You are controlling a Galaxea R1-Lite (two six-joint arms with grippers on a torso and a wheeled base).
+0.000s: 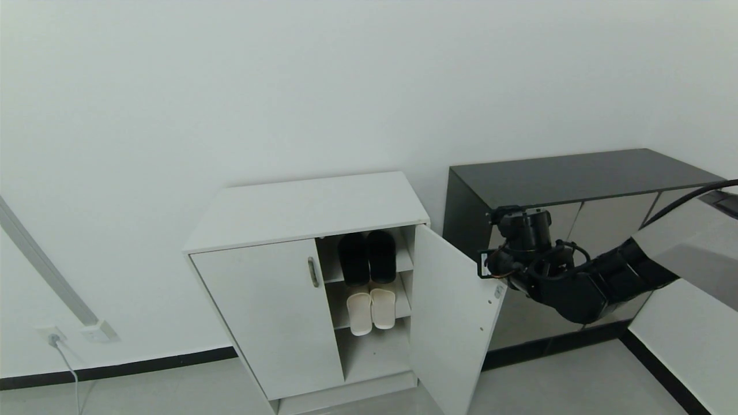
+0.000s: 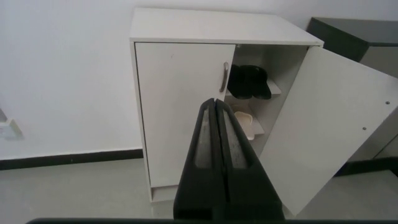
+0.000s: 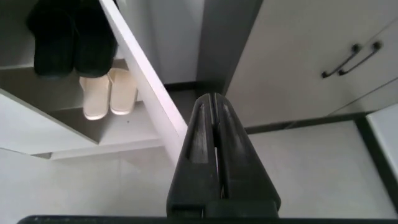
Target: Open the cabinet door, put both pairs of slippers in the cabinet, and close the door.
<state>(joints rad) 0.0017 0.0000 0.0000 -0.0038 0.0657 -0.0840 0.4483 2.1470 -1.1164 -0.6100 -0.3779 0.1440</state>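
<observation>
While the cabinet (image 1: 305, 210) stands against the far wall in your head view, its right door (image 1: 455, 311) is swung out toward the near right. Its left door (image 1: 271, 317) is shut, with the handle (image 1: 313, 272) at its inner edge. You see the black slippers (image 1: 367, 257) side by side on the upper shelf and the white slippers (image 1: 372, 310) side by side on the shelf just below. The right tool (image 1: 490, 266) sits just beside the outer edge of the right door, in front of the dark sideboard (image 1: 576, 173) to the cabinet's right.

From your left wrist, the left tool (image 2: 215, 109) has its fingers pressed flat together, gripping nothing. It faces the cabinet (image 2: 211, 25) from well apart. The black slippers (image 2: 249, 82) and white slippers (image 2: 245, 122) show past the shut door's handle (image 2: 224, 77).

From your right wrist, the right tool (image 3: 214, 106) is likewise narrowed to a closed seam and holds nothing. It hangs over the floor (image 3: 311, 162) near the right door (image 3: 146, 81); you cannot tell whether they touch. The black slippers (image 3: 71, 40) lie on their shelf above the white slippers (image 3: 109, 93).
</observation>
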